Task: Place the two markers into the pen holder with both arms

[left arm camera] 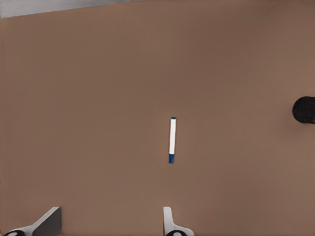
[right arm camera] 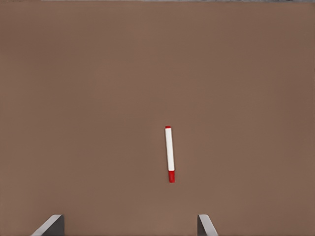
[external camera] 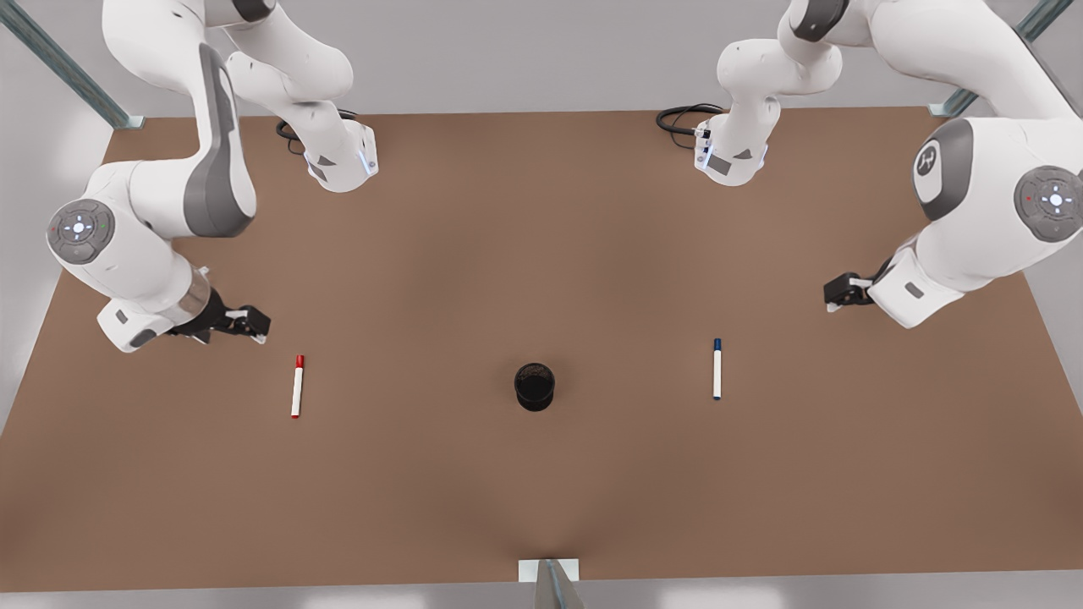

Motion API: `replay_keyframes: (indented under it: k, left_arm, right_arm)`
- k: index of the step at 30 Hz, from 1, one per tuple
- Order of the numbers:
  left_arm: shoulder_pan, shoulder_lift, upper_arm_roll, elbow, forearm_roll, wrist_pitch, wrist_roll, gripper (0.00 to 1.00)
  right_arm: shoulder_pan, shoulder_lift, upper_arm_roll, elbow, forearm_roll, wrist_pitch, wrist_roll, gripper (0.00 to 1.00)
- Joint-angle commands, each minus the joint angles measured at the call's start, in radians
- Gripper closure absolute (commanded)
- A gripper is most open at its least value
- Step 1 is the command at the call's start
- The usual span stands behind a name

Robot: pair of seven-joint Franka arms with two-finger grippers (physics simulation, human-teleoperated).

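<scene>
The red-capped marker (external camera: 297,386) lies flat on the brown table at the front view's left, also seen in the right wrist view (right arm camera: 170,154). The blue-capped marker (external camera: 717,370) lies at the front view's right and in the left wrist view (left arm camera: 172,139). Between them stands the black pen holder (external camera: 535,386), upright, its edge visible in the left wrist view (left arm camera: 304,109). My right gripper (external camera: 250,326) (right arm camera: 129,223) hovers open, up and left of the red marker in the front view. My left gripper (external camera: 838,294) (left arm camera: 110,221) hovers open, up and right of the blue marker.
Both arm bases (external camera: 343,161) (external camera: 732,156) stand at the table's far edge with black cables (external camera: 681,118) beside them. Metal frame posts (external camera: 63,63) rise at the back corners. A small bracket (external camera: 550,575) sits at the table's near edge.
</scene>
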Motion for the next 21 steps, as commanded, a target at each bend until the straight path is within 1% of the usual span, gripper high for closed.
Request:
replay_keyframes:
  k: [1,2,4,5,6,7,9,11,13,15,19,20,21]
  left_arm:
    - [-0.006,0.008,0.0,-0.001,0.009,0.02,0.031,0.0]
    - [-0.004,0.043,0.0,-0.001,-0.005,0.028,0.031,0.0]
    - [0.007,0.129,0.005,-0.023,-0.014,0.203,0.0,0.0]
    - [0.007,0.143,0.006,-0.138,-0.04,0.367,-0.043,0.0]
    - [0.007,0.13,0.008,-0.302,-0.048,0.557,-0.071,0.0]
    - [0.002,0.132,0.006,-0.381,-0.054,0.681,-0.12,0.0]
    - [-0.001,0.135,0.006,-0.52,-0.057,0.864,-0.146,0.0]
    - [-0.009,0.137,0.008,-0.579,-0.056,0.936,-0.149,0.0]
    - [-0.05,0.143,0.006,-0.675,-0.056,1.082,-0.213,0.0]
    - [-0.072,0.166,0.005,-0.715,-0.057,1.139,-0.256,0.0]
    - [-0.082,0.224,0.0,-0.721,-0.056,1.204,-0.255,0.0]
    - [-0.087,0.233,0.0,-0.72,-0.056,1.206,-0.256,0.0]
    - [-0.091,0.252,0.0,-0.717,-0.056,1.209,-0.258,0.01]
  right_arm:
    - [0.001,-0.001,0.0,-0.001,0.0,0.041,0.052,0.0]
    - [0.001,-0.001,0.0,-0.006,0.0,0.037,0.052,0.0]
    - [0.001,0.01,0.0,-0.012,0.002,0.043,0.055,0.0]
    - [-0.001,0.043,0.0,-0.012,0.002,0.061,0.055,0.0]
    - [-0.007,0.106,-0.001,-0.003,0.0,0.109,0.072,0.0]
    - [-0.005,0.168,-0.003,-0.003,-0.001,0.184,0.067,0.0]
    - [-0.016,0.275,-0.008,0.029,-0.001,0.23,0.063,0.0]
    - [-0.033,0.385,-0.008,0.031,0.002,0.325,0.066,0.0]
    - [-0.033,0.447,-0.005,0.028,0.0,0.4,0.072,0.0]
    - [-0.039,0.494,-0.005,0.025,-0.003,0.431,0.064,0.0]
    - [-0.054,0.521,-0.005,0.025,-0.003,0.471,0.06,0.0]
    - [-0.056,0.542,-0.006,0.026,-0.001,0.518,0.052,0.0]
    - [-0.059,0.554,-0.006,0.023,-0.003,0.52,0.035,0.0]
